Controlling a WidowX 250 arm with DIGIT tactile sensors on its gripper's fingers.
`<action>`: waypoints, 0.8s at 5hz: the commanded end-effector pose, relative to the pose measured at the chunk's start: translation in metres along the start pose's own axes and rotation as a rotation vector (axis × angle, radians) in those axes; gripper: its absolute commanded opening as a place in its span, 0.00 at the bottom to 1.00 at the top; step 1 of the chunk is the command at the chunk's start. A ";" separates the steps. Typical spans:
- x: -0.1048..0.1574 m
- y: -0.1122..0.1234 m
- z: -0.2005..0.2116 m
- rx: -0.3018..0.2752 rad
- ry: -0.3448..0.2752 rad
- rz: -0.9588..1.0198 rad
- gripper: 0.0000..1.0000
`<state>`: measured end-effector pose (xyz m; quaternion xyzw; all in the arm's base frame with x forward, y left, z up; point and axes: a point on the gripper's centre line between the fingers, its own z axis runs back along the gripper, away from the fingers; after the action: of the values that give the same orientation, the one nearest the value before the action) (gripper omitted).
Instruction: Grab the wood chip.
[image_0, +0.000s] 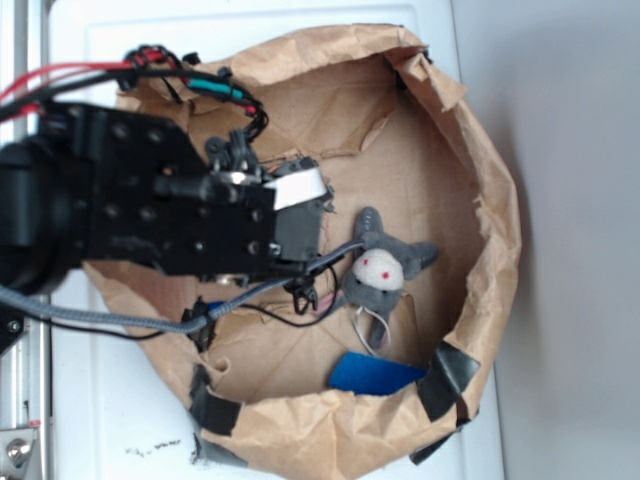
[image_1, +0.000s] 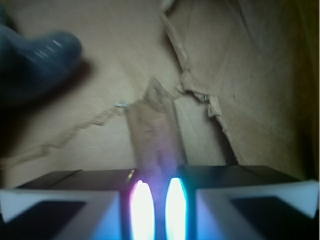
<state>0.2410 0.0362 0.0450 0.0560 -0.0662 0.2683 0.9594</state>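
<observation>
The wood chip (image_1: 152, 130), a rough brown strip with a ragged far end, runs from between my fingertips out over the paper floor and casts a dark shadow to its right. My gripper (image_1: 159, 192) is shut on its near end, the two glowing pads a narrow slit apart. In the exterior view the black arm (image_0: 150, 200) reaches into the paper bag and covers both the gripper and the chip.
The grey plush mouse (image_0: 380, 272) lies just right of the arm, and it is the blurred grey shape (image_1: 35, 65) at the wrist view's upper left. A flat blue piece (image_0: 375, 375) lies near the front. The crumpled bag wall (image_0: 500, 230) rings everything. Torn paper flaps (image_1: 200, 95) lie right of the chip.
</observation>
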 end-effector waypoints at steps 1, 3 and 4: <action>0.036 0.011 0.105 -0.159 0.026 0.028 0.00; 0.036 0.012 0.092 -0.132 0.007 0.006 1.00; 0.032 0.009 0.070 -0.127 0.006 -0.039 1.00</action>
<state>0.2521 0.0451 0.1090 -0.0049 -0.0573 0.2488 0.9668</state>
